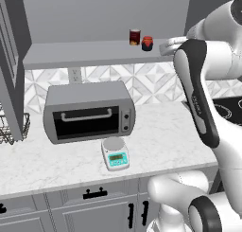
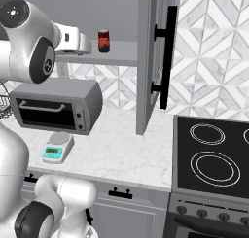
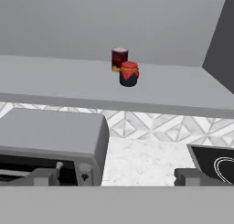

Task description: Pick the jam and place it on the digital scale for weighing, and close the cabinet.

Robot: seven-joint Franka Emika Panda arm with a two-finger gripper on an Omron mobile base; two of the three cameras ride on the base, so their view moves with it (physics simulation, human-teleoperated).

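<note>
On shelf: 1 jam (image 3: 129,74), 1 can (image 3: 119,58)

We see jam (image 1: 147,43) on open cabinet (image 1: 94,53) shelf, just right of can (image 1: 134,37) (can slightly farther back). Toaster oven (image 1: 89,111) on counter (image 1: 156,141) below shelf; digital scale (image 1: 115,153) just before it, near counter edge. Stove (image 2: 211,159) right of counter.

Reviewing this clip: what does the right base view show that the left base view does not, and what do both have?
Right base view alone: the open cabinet door with its black bar handle, and most of the black stovetop. Left base view alone: the jam beside the dark red can. Both: the can, the toaster oven, the digital scale with its bare platter, and the marble counter.
</note>
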